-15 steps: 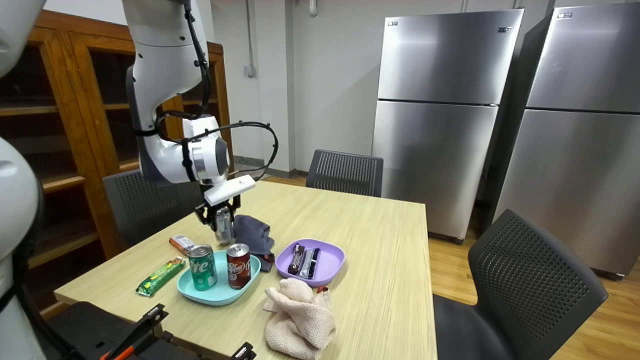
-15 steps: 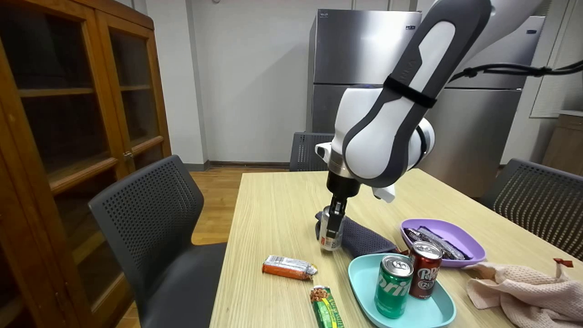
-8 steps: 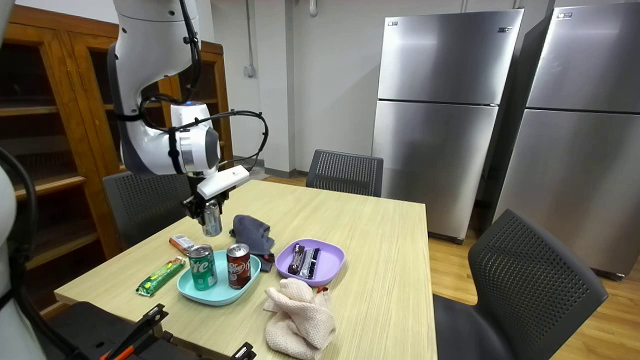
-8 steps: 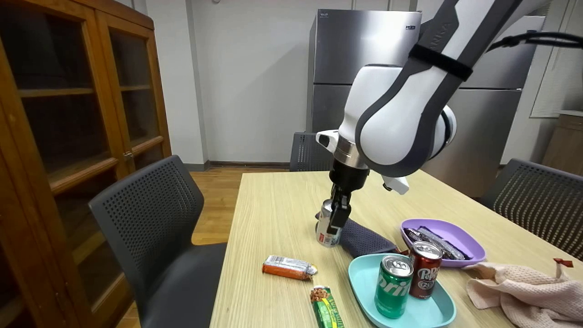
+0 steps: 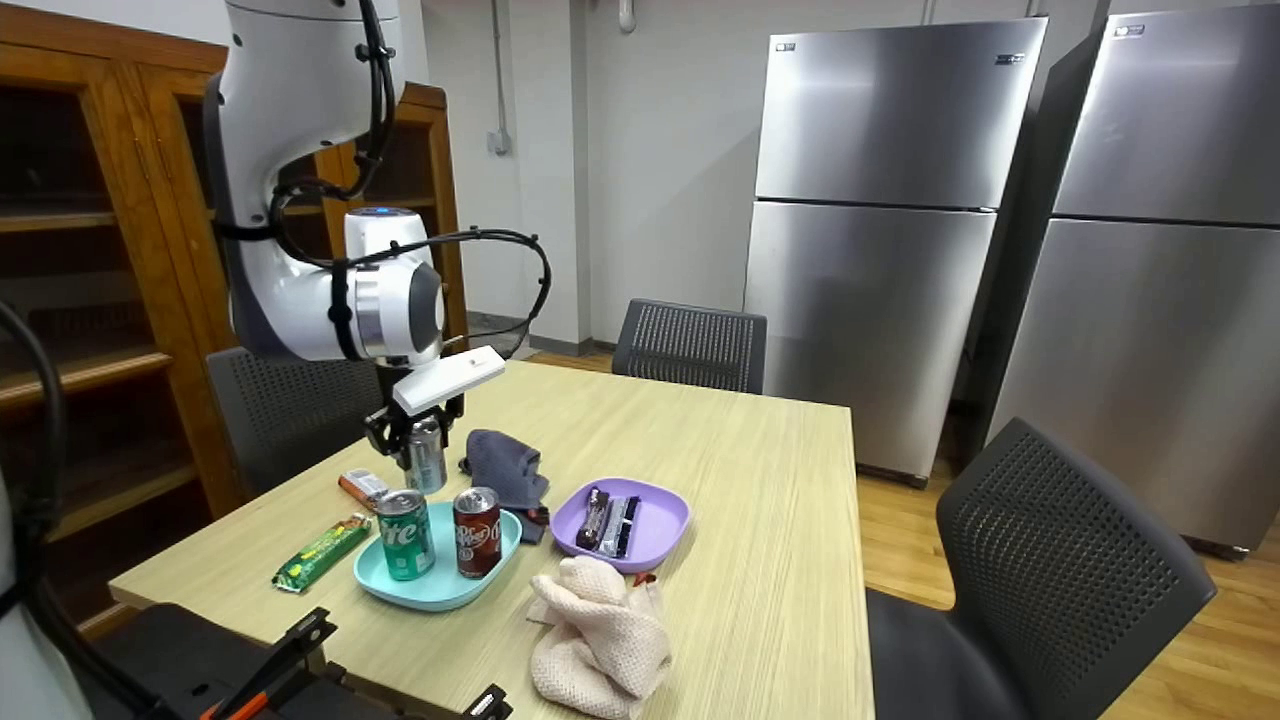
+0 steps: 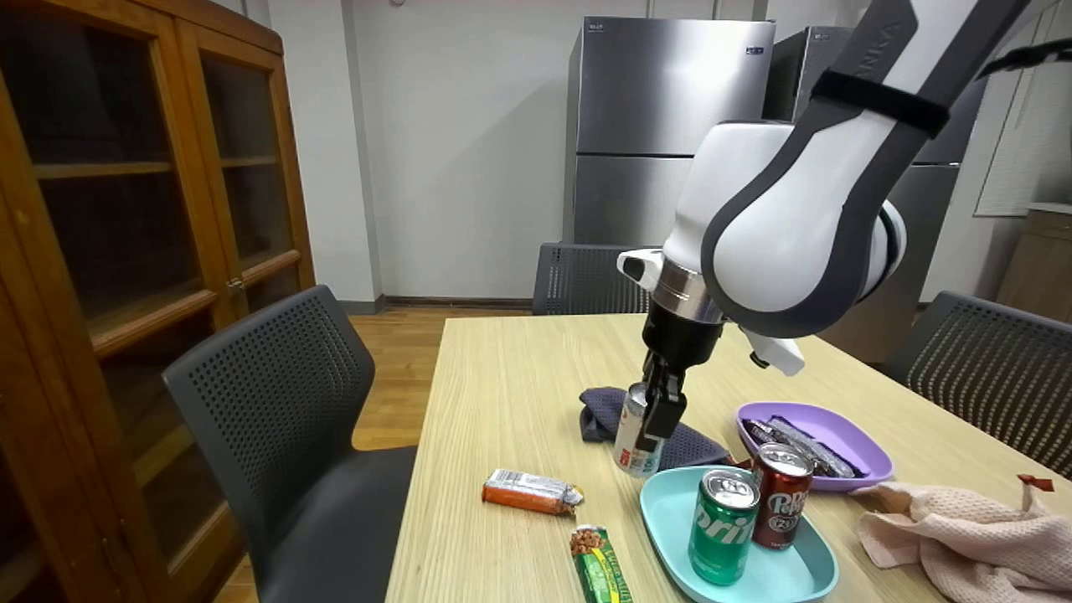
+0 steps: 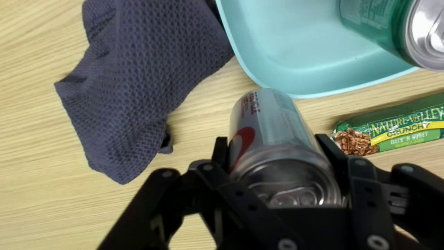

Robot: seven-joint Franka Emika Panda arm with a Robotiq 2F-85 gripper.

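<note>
Silver can (image 6: 630, 435) closes in on the teal tray (image 7: 295, 45)

Since half a second ago, can and arm (image 6: 779, 226) have travelled together, nearer the tray, while the green can (image 5: 405, 540) and the red can (image 6: 780, 502) haven't budged: both stand upright in it.

So where are we? The grip is made, and the silver can looks lifted off the surface (image 5: 750, 500), though contact at its base is hard to judge. Outstanding, as I read it: no set-down yet, no release. It's outside the tray, its lower end right by the rim in the wrist view, with the dark cloth (image 7: 149, 86) to one side and the green bar (image 7: 406, 125) to the other. Orange bar (image 6: 532, 492) lies near on the surface; the purple tray (image 5: 660, 520) sits just beside the teal one.

Look at the end effector (image 7: 272, 147): part-way open, its fingers (image 7: 331, 151) spread only to the silver can's width, one on each side, and the hold looks firm.

Now the pose: in an exterior view the arm slants down from the upper right, then bends so the end effector points down at the surface. It leans a little off vertical, and the silver can tilts right along with it.
</note>
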